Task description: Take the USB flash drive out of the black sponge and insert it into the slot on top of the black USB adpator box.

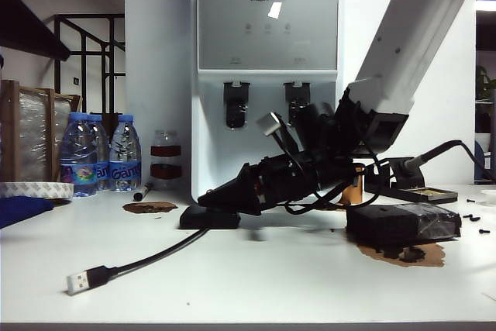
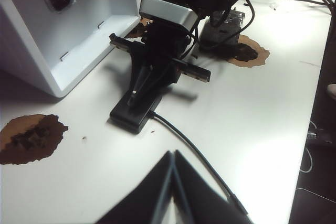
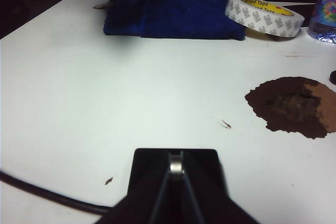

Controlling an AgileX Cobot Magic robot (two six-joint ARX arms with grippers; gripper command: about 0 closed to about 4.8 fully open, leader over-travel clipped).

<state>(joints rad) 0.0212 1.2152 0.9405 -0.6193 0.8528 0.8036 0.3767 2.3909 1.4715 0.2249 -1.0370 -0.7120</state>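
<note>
Silver USB flash drive (image 3: 176, 165) is pinched in our right fingers (image 3: 176, 174) over the black USB adpator box (image 3: 175, 170) (left fingers (image 2: 172, 167) closed, idle), so we'd push straight down, gently.

A white table (image 1: 248, 284) holds a flat black USB adpator box (image 1: 209, 218) near the middle; its black cable (image 1: 147, 257) runs left and nearer, ending in a silver plug (image 1: 77, 281). The right gripper (image 1: 208, 198) reaches in from the right, its pointed tip just over the box; the black sponge (image 1: 403, 224) sits to the right; water bottles (image 1: 101, 153) stand far left by a white water dispenser (image 1: 267, 75).
</note>
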